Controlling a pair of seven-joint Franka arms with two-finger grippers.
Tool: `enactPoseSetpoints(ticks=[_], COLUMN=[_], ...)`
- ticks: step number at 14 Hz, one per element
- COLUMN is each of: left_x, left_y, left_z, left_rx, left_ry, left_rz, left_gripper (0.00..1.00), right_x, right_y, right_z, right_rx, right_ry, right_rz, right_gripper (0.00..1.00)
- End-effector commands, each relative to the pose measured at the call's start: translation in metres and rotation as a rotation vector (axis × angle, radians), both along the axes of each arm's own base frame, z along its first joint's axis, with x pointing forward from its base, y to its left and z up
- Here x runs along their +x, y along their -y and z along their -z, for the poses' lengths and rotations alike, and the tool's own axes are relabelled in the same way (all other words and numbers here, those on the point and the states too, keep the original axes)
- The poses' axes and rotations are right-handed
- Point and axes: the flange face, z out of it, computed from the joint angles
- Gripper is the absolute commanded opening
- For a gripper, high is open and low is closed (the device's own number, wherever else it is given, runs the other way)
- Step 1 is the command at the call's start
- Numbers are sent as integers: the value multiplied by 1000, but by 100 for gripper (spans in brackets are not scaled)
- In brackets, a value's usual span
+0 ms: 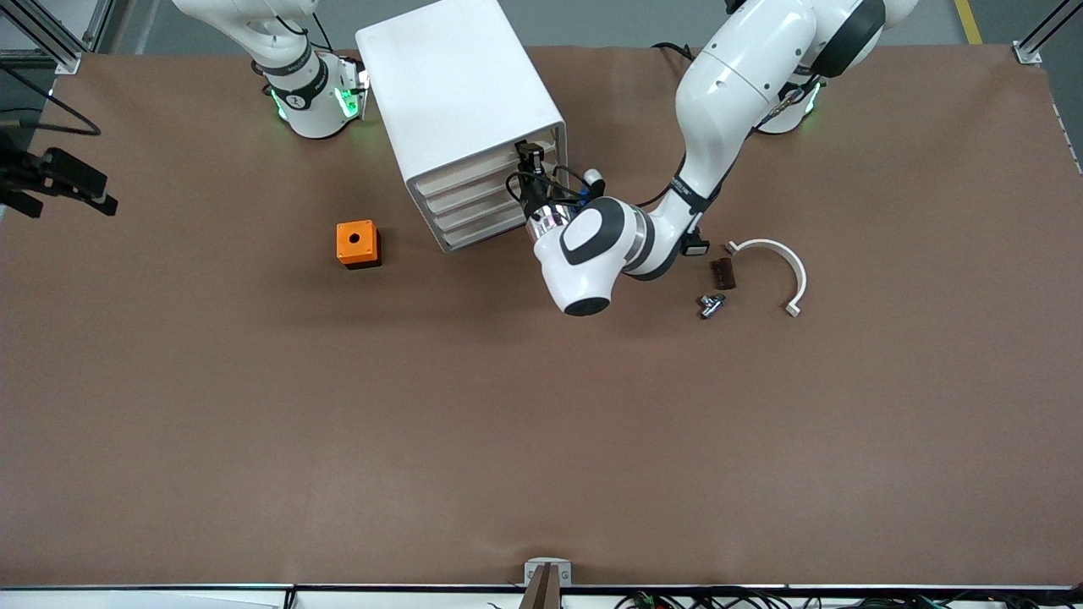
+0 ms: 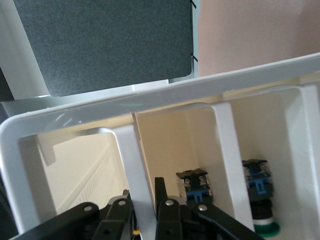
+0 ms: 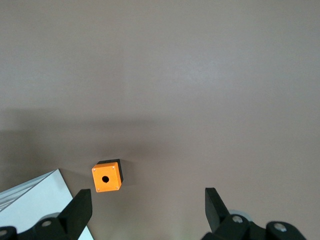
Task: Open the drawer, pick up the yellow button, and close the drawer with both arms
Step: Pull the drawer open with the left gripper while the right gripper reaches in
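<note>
Brown surface (image 1: 541,440). Tall white box cabinet (image 1: 461,101); top cream-fronted drawer (image 2: 165,107) shut. Left arm bent low, left claw (image 1: 529,165) at drawer front, fingers (image 2: 167,212) pinching front lip. Right claw (image 3: 147,210) wide open, empty, high over table edge, moving. Black-and-blue button bodies (image 2: 194,185) inside drawer; one green cap seen. No legible writing.

No legible text or labels.

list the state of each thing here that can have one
drawer: shut, left gripper shut on its front wall
buttons: lying in the drawer, untouched
lower drawers: shut
right gripper: open, empty, up over the table, moving
orange cube: on the table, apart from the cabinet
</note>
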Motion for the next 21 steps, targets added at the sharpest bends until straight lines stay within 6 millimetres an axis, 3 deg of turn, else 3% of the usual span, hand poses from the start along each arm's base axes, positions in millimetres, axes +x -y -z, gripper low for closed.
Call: enactPoseSetpoints(ticks=[1, 4, 6, 8, 10, 13, 15, 21], left_x=[20, 39, 50, 60, 75, 94, 106, 134], left_y=[-12, -28, -38, -47, -59, -74, -85, -117], left_z=[2, 3, 3, 2, 1, 3, 1, 6], left_rx=[15, 15, 15, 13, 7, 9, 9, 12], left_ry=[3, 5, 9, 14, 27, 47, 56, 58], left_rz=[-49, -94, -120, -142, -177, -232, -263, -333], left_gripper=[13, 12, 12, 12, 13, 14, 15, 17], right_x=[20, 30, 47, 51, 59, 59, 59, 52], right_y=[1, 10, 13, 24, 25, 14, -3, -90], right_z=[12, 30, 70, 72, 87, 86, 87, 87], right_rx=[-14, -18, -22, -54, -82, -82, -86, -110], right_ry=[-13, -41, -103, -100, -112, -115, -122, -142], right_rz=[-8, 7, 8, 9, -4, -2, 90, 340], right_gripper=[100, 100, 100, 100, 100, 100, 100, 100])
